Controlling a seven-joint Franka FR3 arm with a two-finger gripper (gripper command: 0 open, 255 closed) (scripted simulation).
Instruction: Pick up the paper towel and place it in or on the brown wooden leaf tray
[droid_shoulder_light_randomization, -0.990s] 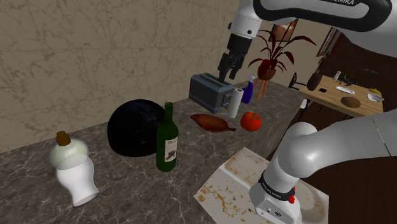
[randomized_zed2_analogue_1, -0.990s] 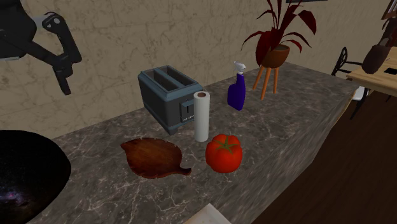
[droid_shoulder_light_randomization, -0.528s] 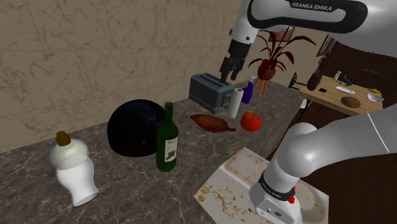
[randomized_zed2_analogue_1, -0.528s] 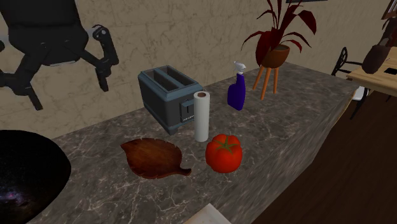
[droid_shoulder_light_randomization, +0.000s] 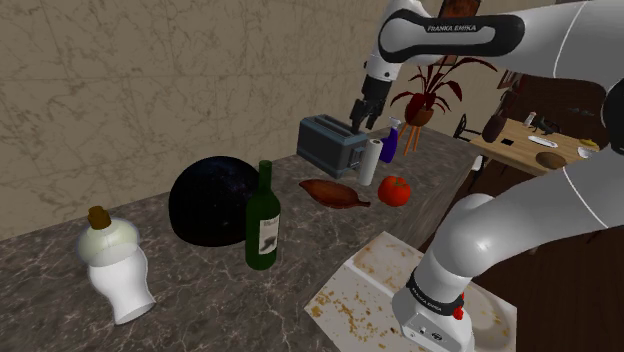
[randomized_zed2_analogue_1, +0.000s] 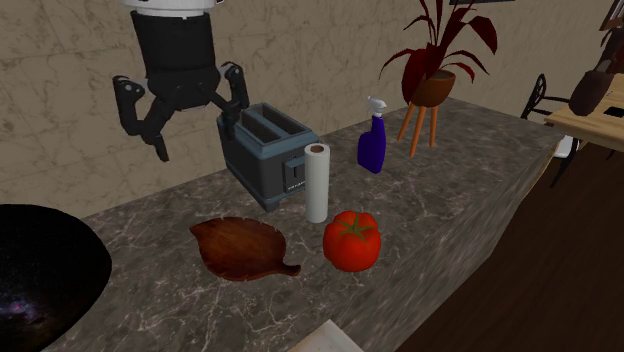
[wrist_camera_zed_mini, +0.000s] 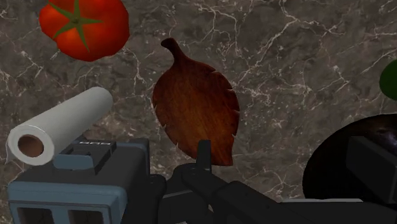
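The paper towel (randomized_zed2_analogue_1: 317, 183) is a white roll standing upright on the dark marble counter, just in front of the grey toaster (randomized_zed2_analogue_1: 265, 152). The brown leaf-shaped tray (randomized_zed2_analogue_1: 243, 248) lies flat beside it, toward the second exterior view's left. My black gripper (randomized_zed2_analogue_1: 200, 135) hangs open and empty above the counter at the toaster's far end, well above the roll. In the shoulder view the gripper (droid_shoulder_light_randomization: 362, 110) is above the toaster (droid_shoulder_light_randomization: 330, 145), with the roll (droid_shoulder_light_randomization: 371, 160) and tray (droid_shoulder_light_randomization: 334, 192) below. The wrist view looks down on the roll (wrist_camera_zed_mini: 60, 127), the tray (wrist_camera_zed_mini: 197, 108) and both fingers (wrist_camera_zed_mini: 203, 156).
A red tomato (randomized_zed2_analogue_1: 351, 240) sits close to the roll and tray. A blue spray bottle (randomized_zed2_analogue_1: 373, 140) and a potted plant (randomized_zed2_analogue_1: 432, 85) stand behind. A black bowl (droid_shoulder_light_randomization: 212, 203), a green wine bottle (droid_shoulder_light_randomization: 263, 220) and a white vase (droid_shoulder_light_randomization: 115, 265) are nearer the stand.
The gripper has swung toward the second exterior view's right, from the far left edge to beside the toaster, and turned so that both fingers show apart. The objects on the counter have not moved.
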